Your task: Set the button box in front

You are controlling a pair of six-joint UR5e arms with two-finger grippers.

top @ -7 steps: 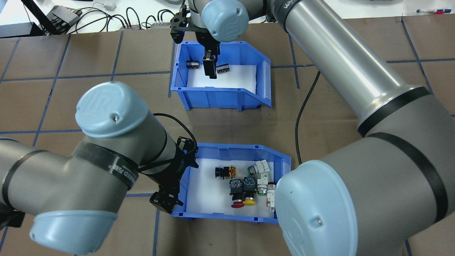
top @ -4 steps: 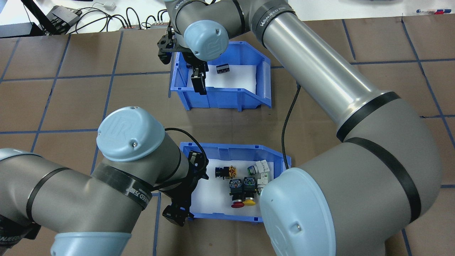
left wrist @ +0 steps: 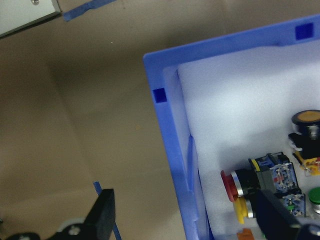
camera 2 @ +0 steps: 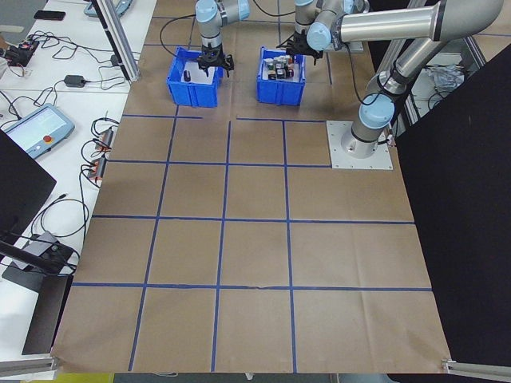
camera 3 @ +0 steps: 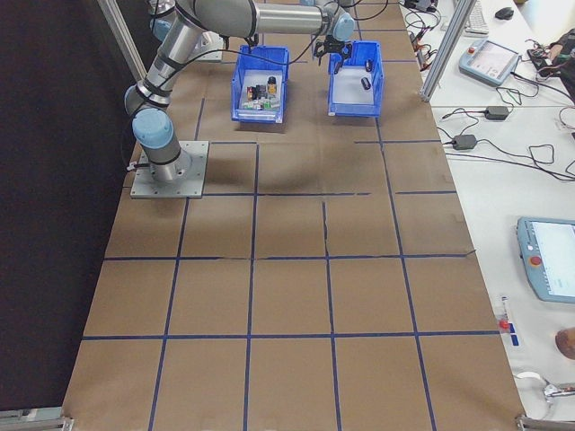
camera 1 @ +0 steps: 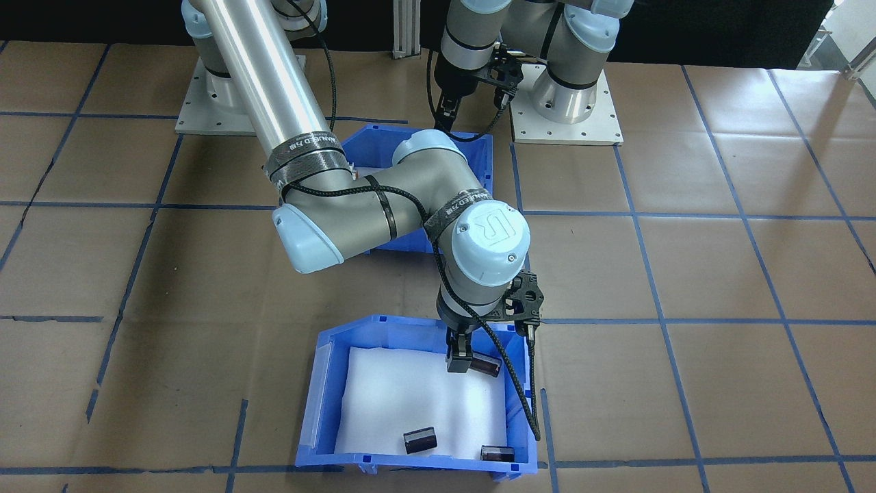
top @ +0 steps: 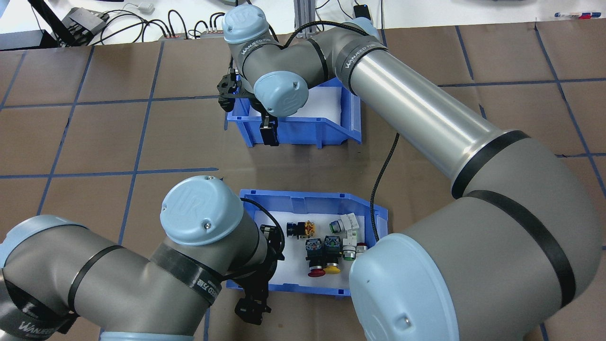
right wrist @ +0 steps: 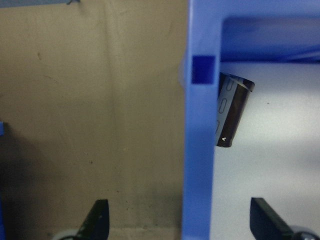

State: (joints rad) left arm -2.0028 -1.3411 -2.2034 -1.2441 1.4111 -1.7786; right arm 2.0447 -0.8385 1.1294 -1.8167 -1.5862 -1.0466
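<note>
The button box (top: 312, 197) is the blue bin nearest the robot, foam-lined, holding push-buttons with red (top: 316, 272) and yellow (top: 333, 269) caps. My left gripper (top: 253, 308) is at its near-left corner. In the left wrist view the left gripper (left wrist: 187, 220) is open, its fingers straddling the button box's left wall (left wrist: 172, 150). The right gripper (top: 270, 135) is at the far blue bin (top: 303, 129). Its wrist view shows the right gripper (right wrist: 181, 220) open astride that bin's wall (right wrist: 200, 150), beside a black cylinder (right wrist: 232, 110).
The far bin (camera 1: 321, 411) holds black cylinders (camera 1: 419, 440) on white foam. A black cable (top: 383, 166) hangs from the right arm between the two bins. Brown table surface with blue tape lines (top: 142, 137) lies all around. Cables and devices (top: 85, 21) lie beyond the far edge.
The right gripper came down over the far bin and moved to its near-left wall. The left gripper slid along the button box's left wall toward the robot.
</note>
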